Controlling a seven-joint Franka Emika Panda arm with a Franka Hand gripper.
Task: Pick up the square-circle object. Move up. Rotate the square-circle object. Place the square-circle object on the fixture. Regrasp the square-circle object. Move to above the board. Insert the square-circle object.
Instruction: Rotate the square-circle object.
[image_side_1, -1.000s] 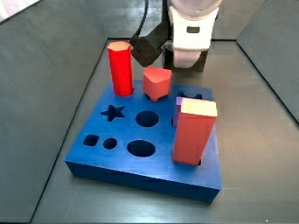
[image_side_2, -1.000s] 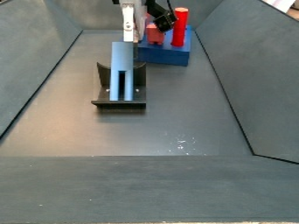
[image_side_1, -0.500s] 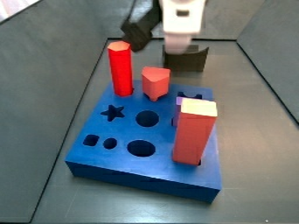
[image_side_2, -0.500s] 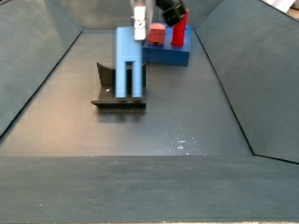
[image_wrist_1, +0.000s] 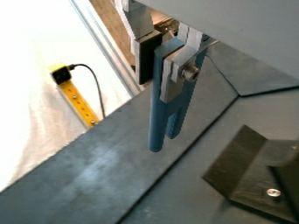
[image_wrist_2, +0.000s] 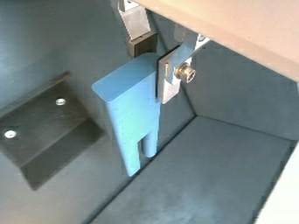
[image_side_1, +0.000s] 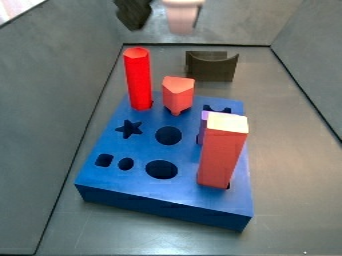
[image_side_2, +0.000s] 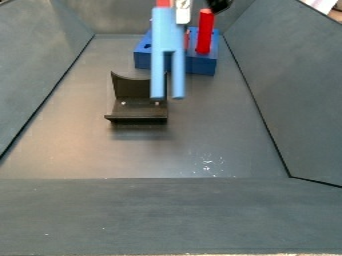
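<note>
A: Risk first, then. The tool (image_wrist_2: 162, 61) is clamped on the square-circle object (image_side_2: 167, 55) near its upper end, so the long blue body hangs below the plates, raised clear of the fixture (image_side_2: 136, 96) and the floor.

B: So a lot of lever under a small grip?

A: Yes. In both wrist views only a short stretch sits between the pads. If the arm swings fast toward the board (image_side_1: 171, 150), I judge the piece could pivot or slide in the grip.

B: And over the board?

A: The tall red column (image_side_1: 136, 77), the short red piece (image_side_1: 179, 94) and the big red block (image_side_1: 223, 148) stand up from it. A low crossing could knock the hanging end against one.

B: And at the hole?

A: A tilted piece would catch on the rim instead of entering.
</note>
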